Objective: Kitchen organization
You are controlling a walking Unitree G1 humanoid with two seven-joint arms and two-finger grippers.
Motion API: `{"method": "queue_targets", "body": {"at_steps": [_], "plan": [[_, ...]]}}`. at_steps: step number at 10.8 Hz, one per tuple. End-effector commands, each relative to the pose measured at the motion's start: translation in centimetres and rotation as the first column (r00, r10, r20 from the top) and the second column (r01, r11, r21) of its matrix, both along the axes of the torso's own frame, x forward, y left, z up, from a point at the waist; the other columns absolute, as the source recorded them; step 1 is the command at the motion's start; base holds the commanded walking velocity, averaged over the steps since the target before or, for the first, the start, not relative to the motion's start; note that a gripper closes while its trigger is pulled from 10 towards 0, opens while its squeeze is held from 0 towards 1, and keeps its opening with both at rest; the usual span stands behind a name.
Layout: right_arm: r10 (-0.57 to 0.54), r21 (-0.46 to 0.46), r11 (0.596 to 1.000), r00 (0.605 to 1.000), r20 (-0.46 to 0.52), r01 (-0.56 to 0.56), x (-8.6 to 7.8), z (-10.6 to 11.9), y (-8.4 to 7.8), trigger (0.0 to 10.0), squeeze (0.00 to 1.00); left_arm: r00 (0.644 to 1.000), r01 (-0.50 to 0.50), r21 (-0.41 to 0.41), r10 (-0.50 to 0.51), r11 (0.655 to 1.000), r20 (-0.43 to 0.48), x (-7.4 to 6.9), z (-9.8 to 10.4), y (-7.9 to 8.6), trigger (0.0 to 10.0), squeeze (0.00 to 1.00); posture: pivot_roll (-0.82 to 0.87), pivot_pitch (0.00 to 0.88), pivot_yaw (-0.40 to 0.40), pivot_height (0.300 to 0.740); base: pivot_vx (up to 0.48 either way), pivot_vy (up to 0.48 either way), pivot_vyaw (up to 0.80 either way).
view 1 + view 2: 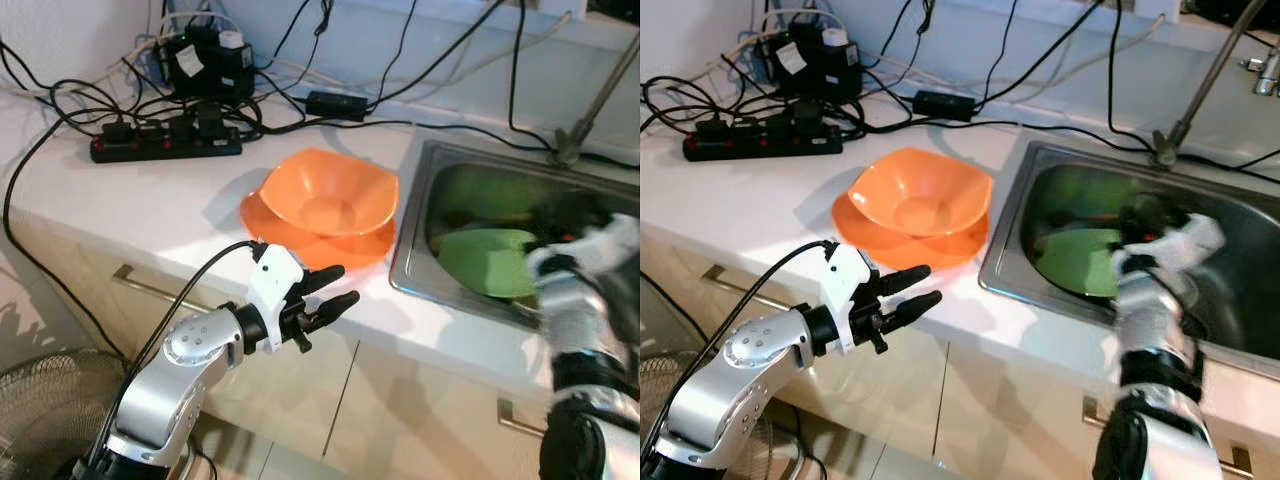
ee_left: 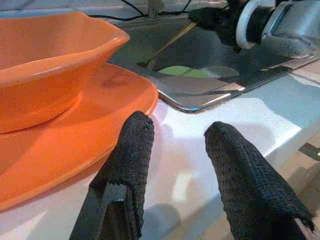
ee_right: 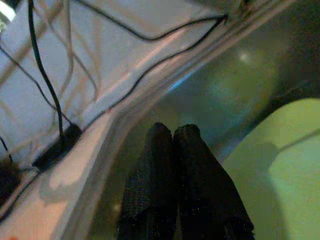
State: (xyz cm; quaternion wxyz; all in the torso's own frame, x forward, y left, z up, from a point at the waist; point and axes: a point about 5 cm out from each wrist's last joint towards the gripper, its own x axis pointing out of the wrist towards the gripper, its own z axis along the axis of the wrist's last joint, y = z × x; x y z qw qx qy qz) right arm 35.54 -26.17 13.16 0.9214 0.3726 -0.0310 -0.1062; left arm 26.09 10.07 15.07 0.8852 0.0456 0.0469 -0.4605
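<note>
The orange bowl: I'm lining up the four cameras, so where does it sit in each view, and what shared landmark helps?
Left eye view: orange bowl centre, on the orange plate, left of the sink.
Right eye view: bowl left of centre, on the plate.
Left wrist view: bowl upper left, beyond the open left pincer.
Right wrist view: not in it.
Shared landmark: the sink's steel rim.
</note>
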Motion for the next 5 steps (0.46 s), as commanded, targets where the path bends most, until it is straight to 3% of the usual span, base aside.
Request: {"method": "queue_targets", "body": {"at_steps": [1,5], "plan": [[0.010,-0.035,0.999,1.000,0.004,-0.010,0.5,0.3,0.2,10.0,0.00,1.000,0.012,0.008,-0.012,1.000,0.013,0.1,0.1,-0.3,10.0,0.00,0.21,0.000,-0.068,0.740,0.000,0.000,0.00],[0.053,-0.056,0.996,0.984,-0.171,-0.063,0.8,-2.3,1.9,10.0,0.00,1.000,-0.001,0.005,0.001,1.000,0.015,0.1,0.2,-0.2,10.0,0.00,0.22,0.000,-0.077,0.740,0.000,0.000,0.00]]}}
